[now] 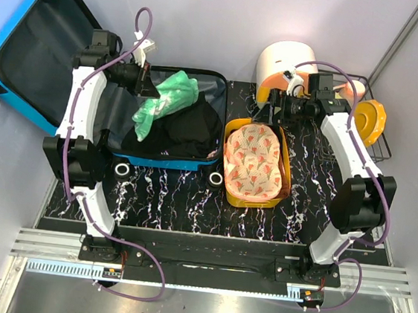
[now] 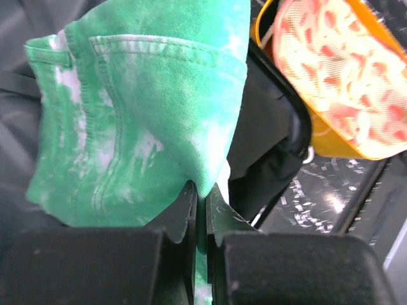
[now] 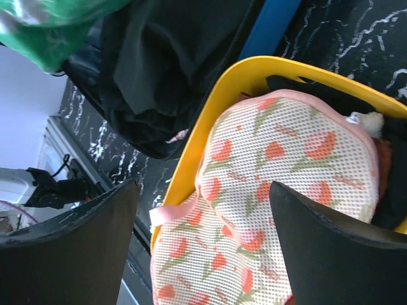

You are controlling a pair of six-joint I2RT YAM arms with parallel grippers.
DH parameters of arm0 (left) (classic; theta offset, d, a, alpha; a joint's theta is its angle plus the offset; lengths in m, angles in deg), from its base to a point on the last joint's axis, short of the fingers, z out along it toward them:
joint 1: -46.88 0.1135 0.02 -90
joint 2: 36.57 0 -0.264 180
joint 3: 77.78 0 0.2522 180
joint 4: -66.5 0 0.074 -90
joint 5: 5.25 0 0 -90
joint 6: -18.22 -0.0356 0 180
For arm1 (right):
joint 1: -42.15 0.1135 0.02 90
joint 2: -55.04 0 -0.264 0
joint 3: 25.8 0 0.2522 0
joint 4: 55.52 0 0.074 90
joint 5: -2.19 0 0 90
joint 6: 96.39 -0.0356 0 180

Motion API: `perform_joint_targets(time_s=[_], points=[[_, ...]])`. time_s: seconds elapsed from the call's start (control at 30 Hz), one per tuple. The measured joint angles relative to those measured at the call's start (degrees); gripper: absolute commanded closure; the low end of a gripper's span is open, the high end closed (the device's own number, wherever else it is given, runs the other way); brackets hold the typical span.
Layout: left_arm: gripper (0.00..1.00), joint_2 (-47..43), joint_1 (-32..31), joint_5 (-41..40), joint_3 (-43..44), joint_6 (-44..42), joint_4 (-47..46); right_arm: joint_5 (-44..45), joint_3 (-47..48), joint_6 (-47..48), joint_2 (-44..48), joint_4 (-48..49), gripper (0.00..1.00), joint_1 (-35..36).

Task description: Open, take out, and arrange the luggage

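The bright-blue suitcase (image 1: 28, 29) lies open at the left, its lid leaning back and its dark-lined base (image 1: 210, 112) holding black clothes (image 1: 189, 128). My left gripper (image 1: 148, 83) is shut on a green tie-dye garment (image 1: 166, 100) and holds it above the base. In the left wrist view the green cloth (image 2: 146, 108) is pinched between the fingers (image 2: 184, 210). My right gripper (image 1: 278, 108) is open and empty above the far end of the yellow basin (image 1: 288, 153). In the right wrist view its fingers (image 3: 82, 248) straddle a tulip-print mesh bag (image 3: 273, 190).
The yellow basin (image 3: 210, 114) stands right of the suitcase and holds the mesh bag (image 1: 254, 157). A white-and-orange round drawer box (image 1: 286, 60) stands at the back. A black wire rack (image 1: 378, 148) with an orange lid (image 1: 370, 121) is at the right edge.
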State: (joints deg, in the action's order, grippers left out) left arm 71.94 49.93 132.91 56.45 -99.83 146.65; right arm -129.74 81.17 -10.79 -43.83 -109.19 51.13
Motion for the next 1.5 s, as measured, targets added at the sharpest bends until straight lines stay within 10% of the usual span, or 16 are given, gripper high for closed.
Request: perform_joint_targets(time_s=[0.63, 1.5], points=[[1.00, -14.8, -17.5, 4.2, -30.8, 6.8, -14.9, -3.6, 9.2, -24.5, -13.4, 10.3, 0.00, 10.4], [1.00, -19.3, -21.9, 0.8, -36.0, -1.9, -14.8, -7.2, 10.6, -33.5, -17.4, 8.7, 0.00, 12.4]])
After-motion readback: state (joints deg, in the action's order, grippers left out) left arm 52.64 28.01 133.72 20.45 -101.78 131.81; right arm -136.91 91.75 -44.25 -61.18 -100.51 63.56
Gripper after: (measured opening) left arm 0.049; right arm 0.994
